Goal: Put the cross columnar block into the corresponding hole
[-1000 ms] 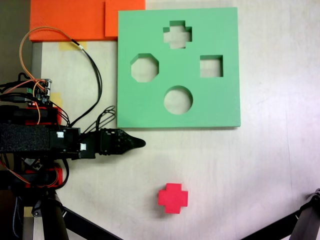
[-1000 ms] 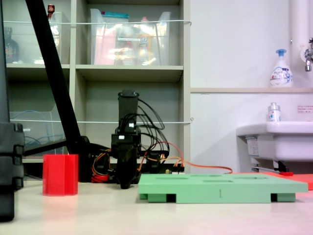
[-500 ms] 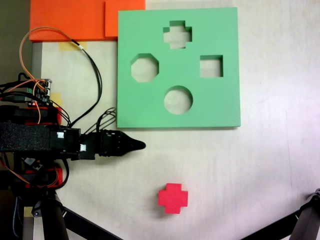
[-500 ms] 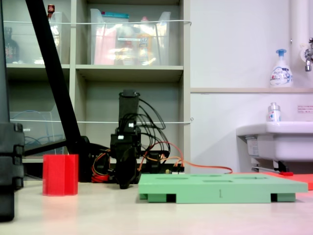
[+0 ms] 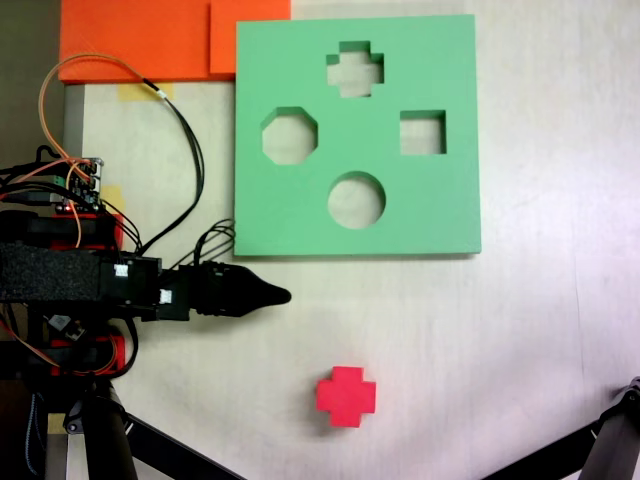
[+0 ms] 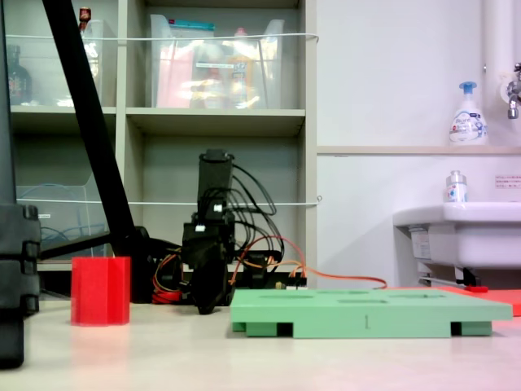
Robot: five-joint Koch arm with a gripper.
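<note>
Red cross block point(image 5: 346, 396) stands alone on the desk point(image 5: 540, 330), apart from the green board's cross hole point(image 5: 355, 69); claw point(image 5: 282, 295), grip state unclear, grasps nothing.

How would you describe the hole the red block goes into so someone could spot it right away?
Find the green board lying flat on the pale table. It has four cutouts; in the fixed view from above, take the one nearest the board's top edge, above the round hole. That plus hole is the only plus-shaped one, unlike the octagon, the square and the circle.
</note>
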